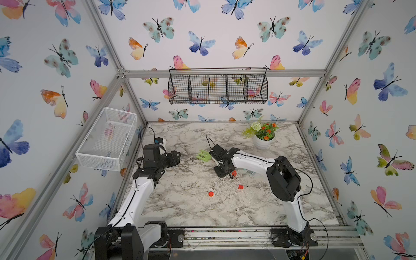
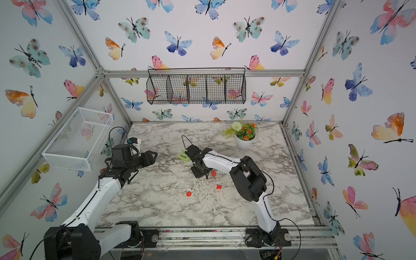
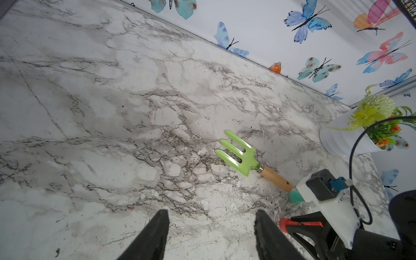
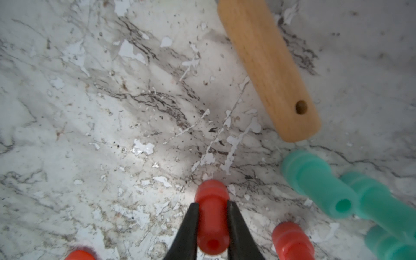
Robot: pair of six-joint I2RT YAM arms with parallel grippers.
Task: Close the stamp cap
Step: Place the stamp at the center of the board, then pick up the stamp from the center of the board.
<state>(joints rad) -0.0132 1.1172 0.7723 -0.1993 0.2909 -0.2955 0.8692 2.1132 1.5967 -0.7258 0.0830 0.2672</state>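
The right gripper [image 4: 212,202] opens its black fingers [image 4: 191,225] around a red stamp [image 4: 211,227], a small ribbed plastic cylinder with a hole in its near end, down at the marble table [image 4: 90,112]. A second red piece [image 4: 292,240] lies just beside the fingers; whether it is the cap is unclear. Beyond the fingertips lie teal stamps [image 4: 315,186] and a wooden-handled garden fork [image 4: 270,67]. The left gripper [image 3: 211,211] hangs well apart, jaws spread and empty.

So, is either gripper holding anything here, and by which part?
The right gripper holds nothing; its fingers are opening around a red stamp piece, across the narrower barrel just behind the rounded end. The left gripper stands open, holding nothing.
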